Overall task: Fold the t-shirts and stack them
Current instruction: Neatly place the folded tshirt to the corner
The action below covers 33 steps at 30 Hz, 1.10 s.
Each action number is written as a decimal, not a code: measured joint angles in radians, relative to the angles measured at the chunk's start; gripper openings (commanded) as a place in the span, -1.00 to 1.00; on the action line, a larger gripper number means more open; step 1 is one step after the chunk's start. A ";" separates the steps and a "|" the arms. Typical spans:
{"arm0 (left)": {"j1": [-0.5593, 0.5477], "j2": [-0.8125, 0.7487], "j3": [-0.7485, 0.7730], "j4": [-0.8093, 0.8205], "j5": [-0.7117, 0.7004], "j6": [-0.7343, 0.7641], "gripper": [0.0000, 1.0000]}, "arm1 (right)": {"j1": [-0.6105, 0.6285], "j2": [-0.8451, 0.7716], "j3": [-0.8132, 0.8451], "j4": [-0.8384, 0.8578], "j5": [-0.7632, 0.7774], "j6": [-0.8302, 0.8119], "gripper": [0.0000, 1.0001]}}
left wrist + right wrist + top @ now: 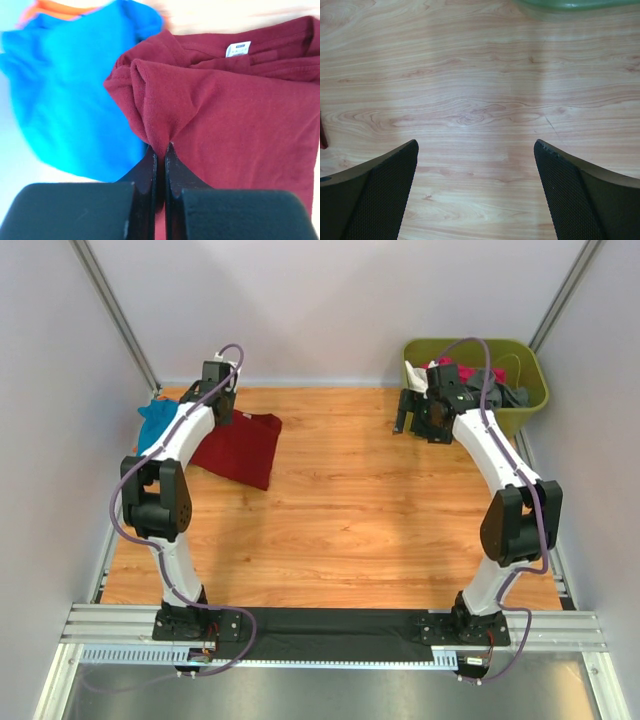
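One teal shirt [152, 428], partly behind arm [188, 436].

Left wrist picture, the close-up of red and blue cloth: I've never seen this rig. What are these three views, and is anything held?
These are two robot arms bolted at the near edge of a wooden table. The overhead view looks down from behind them: left arm on the left, right arm on the right. The other two pictures come from a camera on each wrist, looking past its own jaws. On the table, far left, lie a red shirt and beside it a blue shirt; at far right stands a green bin with more clothes. The left jaws are shut, pinching a fold of the red shirt. The right jaws stand wide open over bare wood, holding nothing.
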 measured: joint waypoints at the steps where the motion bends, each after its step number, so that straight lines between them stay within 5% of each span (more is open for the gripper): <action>1: 0.010 0.000 0.011 -0.005 -0.008 0.021 -1.00 | 0.000 0.003 0.000 0.000 0.009 0.000 1.00; 33: 0.129 0.014 0.290 -0.062 -0.032 0.166 -1.00 | -0.008 0.153 0.077 0.008 0.036 -0.005 1.00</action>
